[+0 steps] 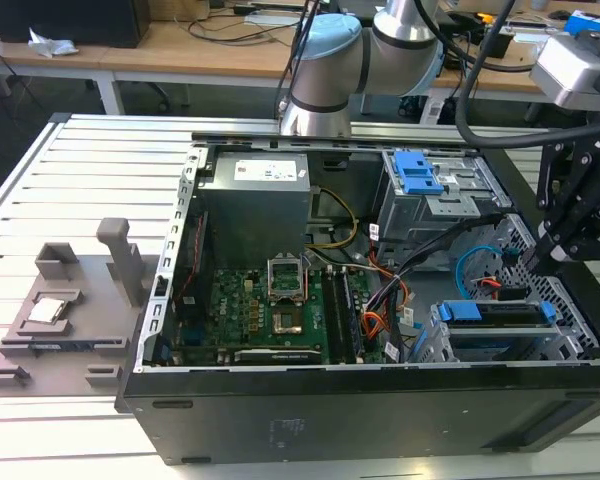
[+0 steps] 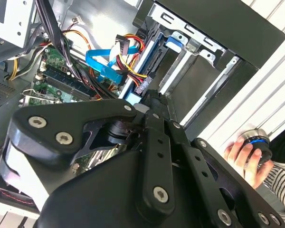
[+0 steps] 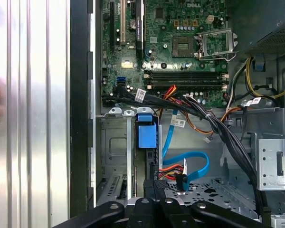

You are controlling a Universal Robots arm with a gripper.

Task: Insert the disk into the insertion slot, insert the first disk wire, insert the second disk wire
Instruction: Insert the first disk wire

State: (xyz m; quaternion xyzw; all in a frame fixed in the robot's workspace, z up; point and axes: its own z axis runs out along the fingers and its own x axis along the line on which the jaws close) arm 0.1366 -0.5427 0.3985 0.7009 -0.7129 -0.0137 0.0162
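Observation:
The disk (image 1: 495, 312), in its blue carrier, sits inside the insertion slot (image 1: 572, 335), the perforated silver cage at the case's near corner on the exterior view's right. In the first wrist view the carrier's blue tab (image 3: 146, 133) shows in the cage (image 3: 115, 147). My gripper (image 1: 530, 262) hangs over the disk's rear end with its fingers (image 3: 149, 186) pressed together. Its tip (image 2: 149, 97) is up above the first disk wire's red lead and small plug (image 2: 141, 86), clear of them and holding no wire. The second disk wire (image 3: 192, 164) loops loose beside it.
A grey cage with a blue latch (image 1: 417, 172) stands behind the slot. A black cable bundle (image 3: 213, 123) crosses between the motherboard (image 1: 260, 310) and the drive bays. A grey fixture plate (image 1: 60, 310) lies outside the case. A person's hand (image 2: 244, 154) rests on the slatted table.

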